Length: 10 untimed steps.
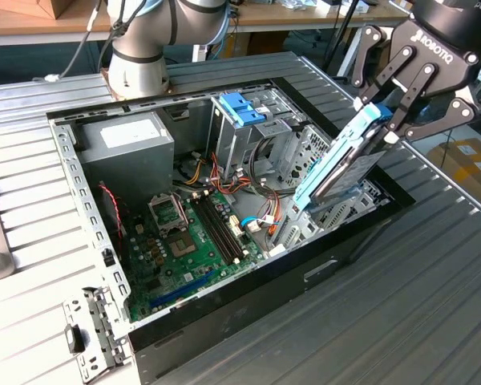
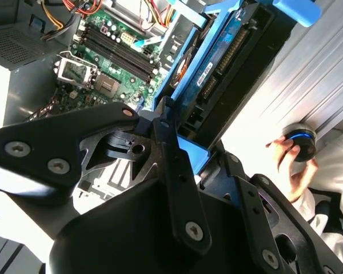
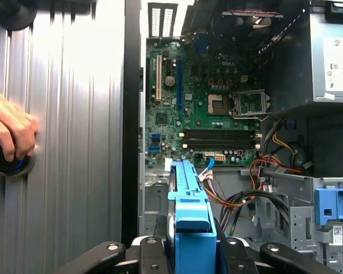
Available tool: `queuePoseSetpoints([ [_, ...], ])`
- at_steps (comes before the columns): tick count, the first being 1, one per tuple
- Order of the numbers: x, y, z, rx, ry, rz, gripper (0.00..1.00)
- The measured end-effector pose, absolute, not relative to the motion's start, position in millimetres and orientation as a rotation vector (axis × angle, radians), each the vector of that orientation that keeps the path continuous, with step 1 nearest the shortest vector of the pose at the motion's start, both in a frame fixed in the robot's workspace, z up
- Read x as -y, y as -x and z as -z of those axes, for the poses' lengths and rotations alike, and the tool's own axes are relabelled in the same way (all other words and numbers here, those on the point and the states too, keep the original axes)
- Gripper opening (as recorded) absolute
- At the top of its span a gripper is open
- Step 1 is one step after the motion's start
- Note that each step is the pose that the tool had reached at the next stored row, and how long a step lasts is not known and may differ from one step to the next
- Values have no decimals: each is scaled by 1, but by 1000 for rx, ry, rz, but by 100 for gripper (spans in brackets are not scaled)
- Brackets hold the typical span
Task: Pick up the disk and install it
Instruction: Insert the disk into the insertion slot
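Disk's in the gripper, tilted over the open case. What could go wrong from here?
1. The gripper pinches the disk at its upper end only; it could pivot or slip.
2. Its lower end hangs near loose cables; it might snag them.
3. A hand rests on the table beside the case; a wide swing could reach it.

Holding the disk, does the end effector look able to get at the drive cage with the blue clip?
Probably yes. The end effector, shut on the disk, hangs tilted over the edge of the open case; no panel covers the drive cage, though loose cables lie close beside it.
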State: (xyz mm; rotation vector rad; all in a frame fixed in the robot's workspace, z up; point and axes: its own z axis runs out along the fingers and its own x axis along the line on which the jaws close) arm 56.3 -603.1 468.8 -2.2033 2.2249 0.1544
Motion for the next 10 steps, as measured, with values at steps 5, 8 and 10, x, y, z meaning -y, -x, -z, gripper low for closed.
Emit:
queuePoseSetpoints([
  [5, 602, -55, -469, -2226, 2202, -154, 37],
  [8, 602, -55, -469, -2202, 2182, -99, 37],
  [10, 602, -55, -468, -2187, 2169, -69, 37],
])
